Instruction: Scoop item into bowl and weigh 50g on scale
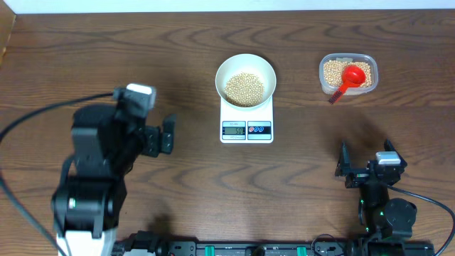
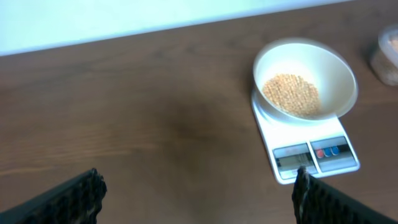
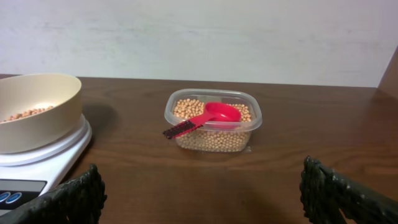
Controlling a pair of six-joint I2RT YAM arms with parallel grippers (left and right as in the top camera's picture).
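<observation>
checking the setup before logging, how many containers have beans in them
2: the white bowl on the scale at centre, and the clear tub holding the red scoop, to the bowl's right. None appears hidden.

Legible text check: nothing readable in any view.
Small flat white digital kitchen scale (image 1: 247, 114): its grey LCD display (image 1: 234, 129) carries dark digits, but they are too small in the overhead view and too blurred in the left wrist view to make out. The red and blue round buttons (image 1: 259, 129) beside the display show no marking that resolves.
</observation>
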